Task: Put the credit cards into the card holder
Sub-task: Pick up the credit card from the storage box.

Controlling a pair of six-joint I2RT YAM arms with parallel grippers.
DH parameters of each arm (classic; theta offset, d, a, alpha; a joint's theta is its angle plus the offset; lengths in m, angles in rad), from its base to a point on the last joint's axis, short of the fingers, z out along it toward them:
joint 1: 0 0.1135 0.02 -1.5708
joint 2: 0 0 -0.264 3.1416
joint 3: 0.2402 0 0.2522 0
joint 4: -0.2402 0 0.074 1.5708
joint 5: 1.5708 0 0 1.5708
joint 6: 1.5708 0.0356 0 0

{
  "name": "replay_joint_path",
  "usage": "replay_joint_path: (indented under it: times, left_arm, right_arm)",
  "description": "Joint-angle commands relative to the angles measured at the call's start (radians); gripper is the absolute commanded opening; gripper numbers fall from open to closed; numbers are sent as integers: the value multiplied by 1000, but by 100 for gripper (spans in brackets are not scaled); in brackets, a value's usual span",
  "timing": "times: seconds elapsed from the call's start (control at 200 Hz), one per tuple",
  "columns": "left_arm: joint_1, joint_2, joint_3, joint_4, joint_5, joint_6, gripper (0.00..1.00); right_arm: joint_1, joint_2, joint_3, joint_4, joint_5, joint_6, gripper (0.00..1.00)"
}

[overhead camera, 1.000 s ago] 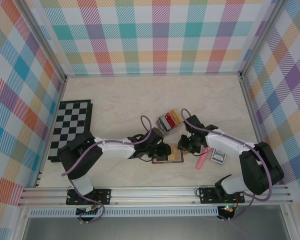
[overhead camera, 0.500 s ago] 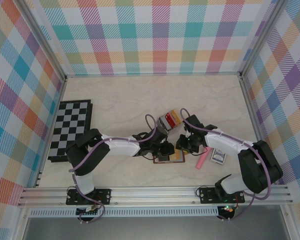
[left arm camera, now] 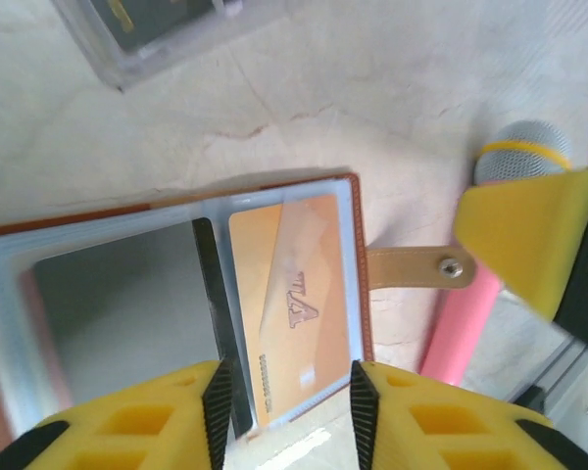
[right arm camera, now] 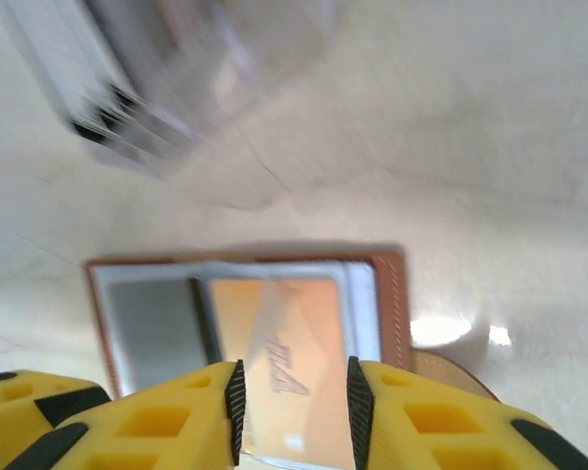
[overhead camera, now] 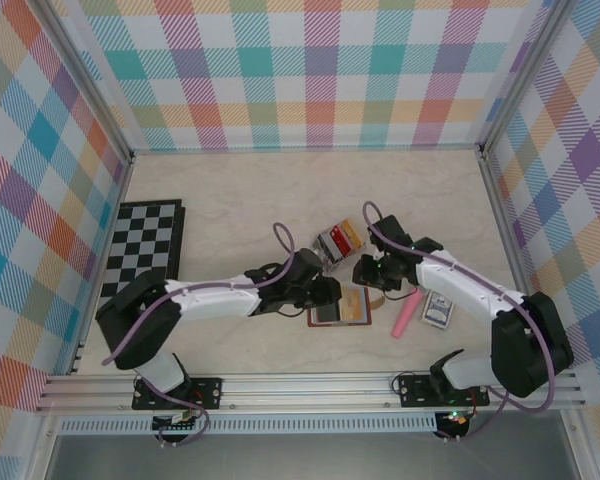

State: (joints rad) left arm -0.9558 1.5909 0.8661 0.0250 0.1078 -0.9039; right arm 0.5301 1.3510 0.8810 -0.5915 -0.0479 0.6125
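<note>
Left wrist view, nearest first: left gripper [left arm camera: 286, 401] hangs just over the card holder [left arm camera: 108, 294], jaws part-way apart, nothing pinched. Right gripper [right arm camera: 292, 397] is the same, jaws apart and empty above that spot.

Holder lies open and flat on the table [overhead camera: 240, 200], pale inside up, snap tab [left arm camera: 416, 266] sticking out at 3 o'clock. Orange card [left arm camera: 294, 304] sits in the right-hand clear pocket. Left pocket looks grey w/ a dark strip, can't tell if a card's in it.

Farther off, at 12 o'clock from the holder, the other credit cards [overhead camera: 345, 236] stand upright in a clear rack [overhead camera: 330, 245].

Cards look thin, stiff, slick & light, I'd say — pinch across a free short edge, approx. mid-width, or they'll skid. Holder's soft leather and prob. slides when pushed — one claw should pin it.
</note>
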Motion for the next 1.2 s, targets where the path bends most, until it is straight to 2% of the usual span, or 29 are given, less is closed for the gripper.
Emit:
replay_joint_path:
  times: [0.0, 0.155, 0.325, 0.43, 0.6, 0.765, 1.08, 1.195]
  left_arm:
    - [50, -83, -65, -49, -88, -19, 42]
    - [155, -172, -155, -45, -86, -82, 49]
    - [278, -202, -205, -20, -4, -110, 57]
    - [317, -190, -200, -10, 32, -109, 58]
    - [339, -167, -195, -1, 48, -109, 60]
    - [345, -156, -199, 4, 52, -109, 61]
    - [349, -143, -199, 6, 57, -106, 61]
    - [348, -141, -198, 7, 62, -104, 61]
  right_arm:
    - [5, 6, 82, -37, 27, -99, 37]
    - [46, 110, 214, -71, 68, -180, 39]
    - [129, 275, 386, -134, 228, -271, 41]
    - [161, 372, 481, -169, 314, -316, 41]
    - [192, 493, 581, -193, 400, -375, 42]
    - [202, 568, 638, -200, 425, -407, 43]
    - [214, 660, 695, -215, 472, -435, 45]
    - [220, 664, 704, -223, 523, -437, 45]
